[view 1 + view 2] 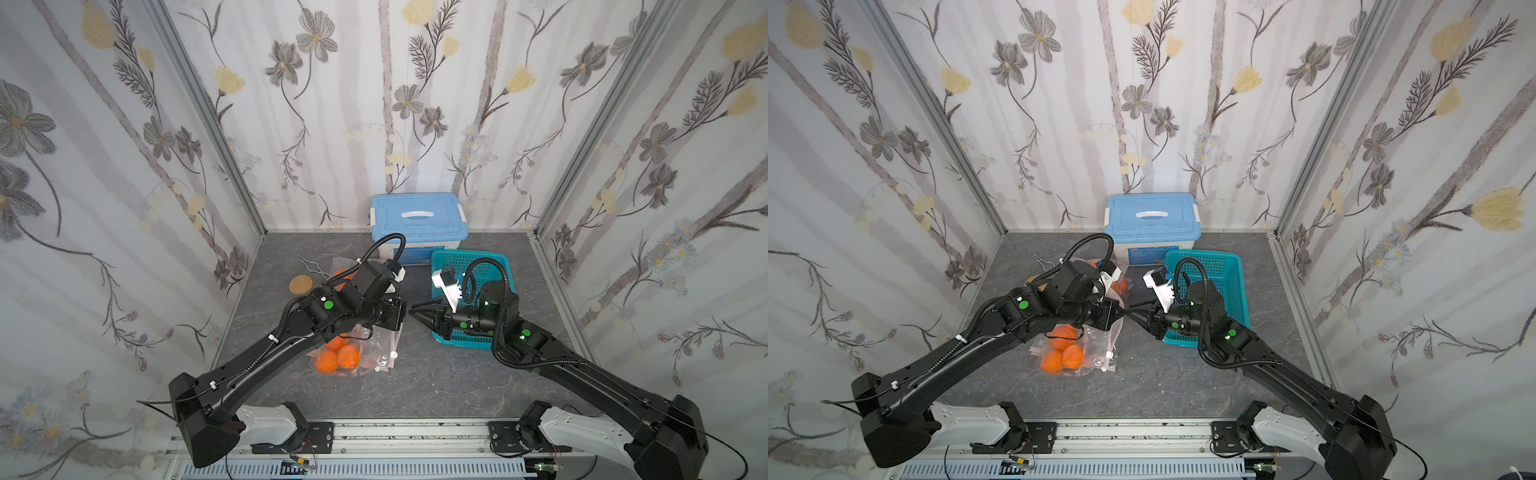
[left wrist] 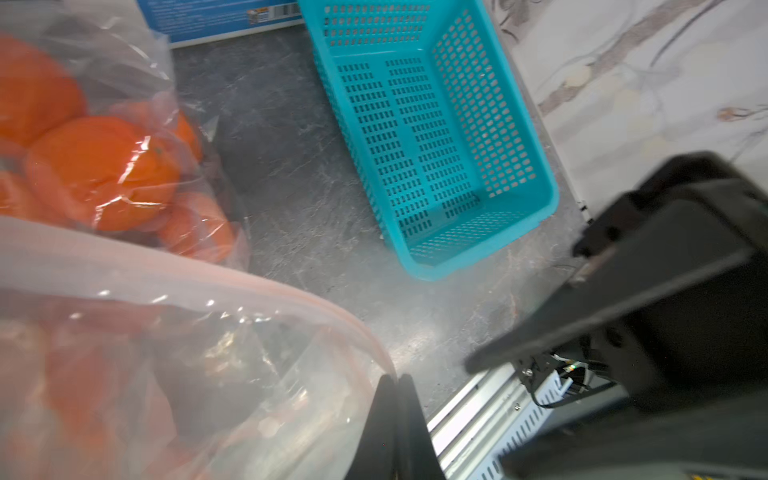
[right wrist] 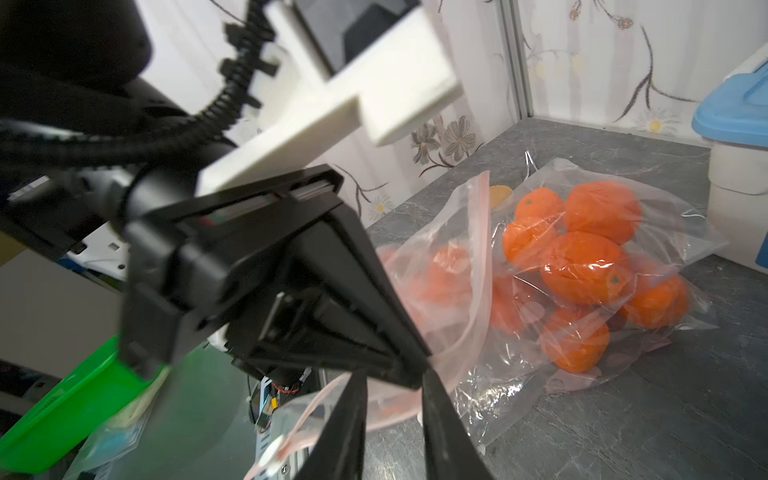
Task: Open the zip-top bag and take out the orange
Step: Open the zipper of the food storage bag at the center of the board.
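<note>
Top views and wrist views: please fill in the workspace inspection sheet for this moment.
Surface: dark grey marbled tabletop, no spills seen.
Job's things: front bag of oranges, held up by its zip edge; rear bag lying behind it.
Clutter: blue-lidded box, teal basket, brown disc, bent wire.
Grippers: left gripper shut on front bag's edge; right gripper open, jaws apart at that edge.
Cables: black conduit looping above each wrist.
Surroundings: floral walls on three sides; metal rail in front.
</note>
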